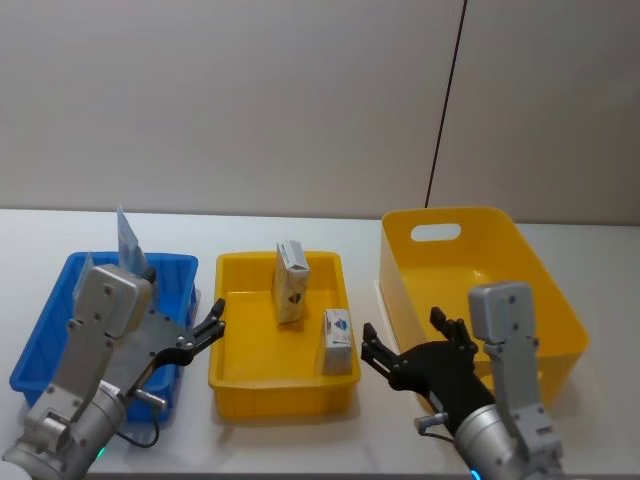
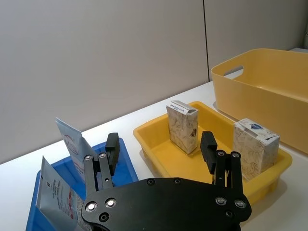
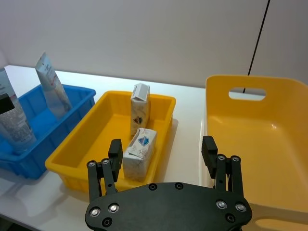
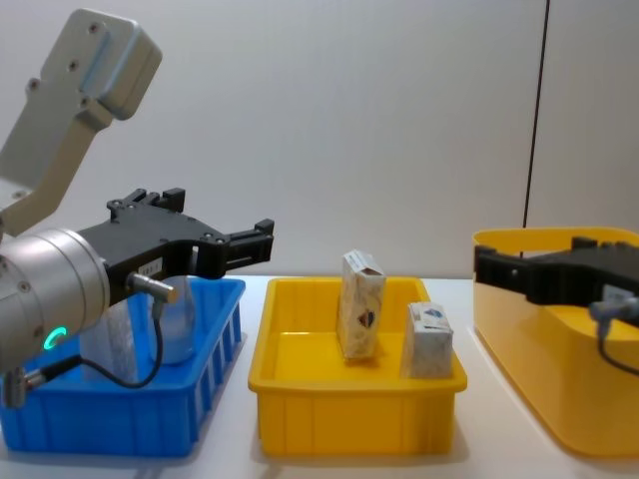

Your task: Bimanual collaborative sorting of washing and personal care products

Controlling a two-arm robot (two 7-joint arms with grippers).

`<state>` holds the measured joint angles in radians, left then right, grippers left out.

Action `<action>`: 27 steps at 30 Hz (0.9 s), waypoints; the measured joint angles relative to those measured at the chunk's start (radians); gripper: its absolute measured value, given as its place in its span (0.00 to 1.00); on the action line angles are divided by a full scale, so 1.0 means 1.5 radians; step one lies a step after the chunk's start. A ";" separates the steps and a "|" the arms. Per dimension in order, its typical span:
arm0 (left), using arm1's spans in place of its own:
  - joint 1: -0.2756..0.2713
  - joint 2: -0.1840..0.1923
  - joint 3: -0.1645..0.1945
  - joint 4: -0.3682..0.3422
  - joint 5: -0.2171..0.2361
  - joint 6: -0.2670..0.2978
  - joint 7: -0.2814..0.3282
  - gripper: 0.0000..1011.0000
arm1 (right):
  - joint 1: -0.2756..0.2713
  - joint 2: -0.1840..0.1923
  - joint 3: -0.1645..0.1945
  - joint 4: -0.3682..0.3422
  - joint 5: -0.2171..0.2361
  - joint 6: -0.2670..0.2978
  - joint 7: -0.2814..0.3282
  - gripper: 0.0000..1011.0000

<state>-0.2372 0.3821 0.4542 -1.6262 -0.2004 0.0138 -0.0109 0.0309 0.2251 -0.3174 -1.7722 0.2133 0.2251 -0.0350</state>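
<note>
My left gripper (image 1: 212,322) and right gripper (image 1: 404,330) are spread, empty. Soft crimped tubes (image 3: 52,89) stand in the slatted blue bin (image 1: 40,345); boxy printed cartons (image 1: 291,283), blue-emblemed, sit in the smooth yellow tray (image 1: 280,395). Text illegible.

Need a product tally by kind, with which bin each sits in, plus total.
Squeeze tubes: 2, in the blue bin
Cartons: 2, in the small yellow tray
Total: 4
</note>
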 joint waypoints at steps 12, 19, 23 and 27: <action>0.000 0.000 0.000 0.000 0.000 0.000 0.000 0.99 | 0.036 -0.060 -0.026 0.034 -0.028 0.089 -0.056 0.99; 0.000 0.000 0.000 0.000 0.000 0.000 0.000 0.99 | 0.061 -0.087 -0.036 0.062 -0.040 0.125 -0.074 0.99; 0.000 0.000 0.000 0.000 0.000 0.000 0.000 0.99 | 0.073 -0.098 -0.038 0.077 -0.043 0.139 -0.079 0.99; 0.000 0.000 0.000 0.000 0.000 0.000 0.000 0.99 | 0.091 -0.112 -0.040 0.101 -0.047 0.159 -0.086 0.99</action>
<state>-0.2372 0.3821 0.4542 -1.6262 -0.2004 0.0138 -0.0109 0.1673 0.0578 -0.3767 -1.6205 0.1431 0.4632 -0.1635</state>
